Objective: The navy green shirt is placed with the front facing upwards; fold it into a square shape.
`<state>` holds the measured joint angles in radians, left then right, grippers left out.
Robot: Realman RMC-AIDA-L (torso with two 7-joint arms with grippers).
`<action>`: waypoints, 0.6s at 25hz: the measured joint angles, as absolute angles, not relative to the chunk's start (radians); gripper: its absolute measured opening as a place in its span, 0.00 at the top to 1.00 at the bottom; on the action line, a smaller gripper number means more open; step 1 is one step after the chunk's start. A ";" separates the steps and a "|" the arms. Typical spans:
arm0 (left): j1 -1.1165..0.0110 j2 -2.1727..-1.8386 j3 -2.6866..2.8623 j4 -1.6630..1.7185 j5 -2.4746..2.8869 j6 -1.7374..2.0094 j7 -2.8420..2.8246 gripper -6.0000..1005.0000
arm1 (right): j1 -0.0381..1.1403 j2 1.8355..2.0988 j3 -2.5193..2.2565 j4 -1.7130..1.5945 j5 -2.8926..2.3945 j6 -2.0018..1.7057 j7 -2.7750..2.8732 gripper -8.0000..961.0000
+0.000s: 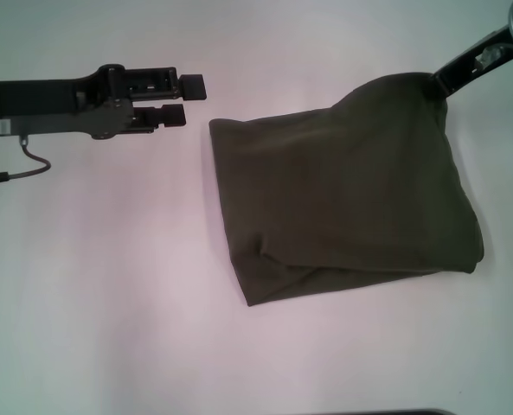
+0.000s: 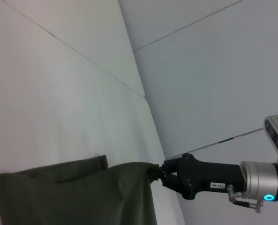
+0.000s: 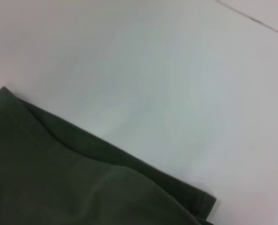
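One navy green shirt (image 1: 343,194), folded into a rough block, plain olive side up, no lettering showing. Head view: it lies on the white worktop (image 1: 109,285) right of centre, layered edges along its near side. Its far right corner is drawn up into a peak at the right gripper (image 1: 438,82), which reaches in from the upper right; the fingers are closed on that corner. Left gripper (image 1: 182,99) hovers over bare worktop, left of the shirt and apart from it, pointing toward it; its fingers (image 1: 195,85) stand parted with a wide gap and hold nothing.

Left wrist view: the shirt (image 2: 73,192) rests on the worktop (image 2: 59,103), one corner stretched toward the right gripper (image 2: 156,173), whose black fingers are pinched shut on the cloth. Silver wrist with a lit blue ring behind it.

Right wrist view: shirt (image 3: 59,183) fills the lower part, hemmed edge visible, white worktop (image 3: 176,84) beyond. Own fingers not seen here.
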<state>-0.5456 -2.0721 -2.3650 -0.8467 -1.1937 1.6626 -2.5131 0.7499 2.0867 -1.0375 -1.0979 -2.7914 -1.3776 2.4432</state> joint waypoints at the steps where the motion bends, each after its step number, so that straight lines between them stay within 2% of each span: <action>1: -0.545 -2.072 -2.365 -0.847 -1.194 1.663 -2.513 0.29 | 0.750 2.087 -1.042 -1.098 -2.791 -1.366 2.449 0.95; 15: -0.551 -2.070 -2.367 -0.848 -1.197 1.666 -2.519 0.29 | 0.766 2.090 -1.160 -0.995 -2.794 -1.234 2.517 0.95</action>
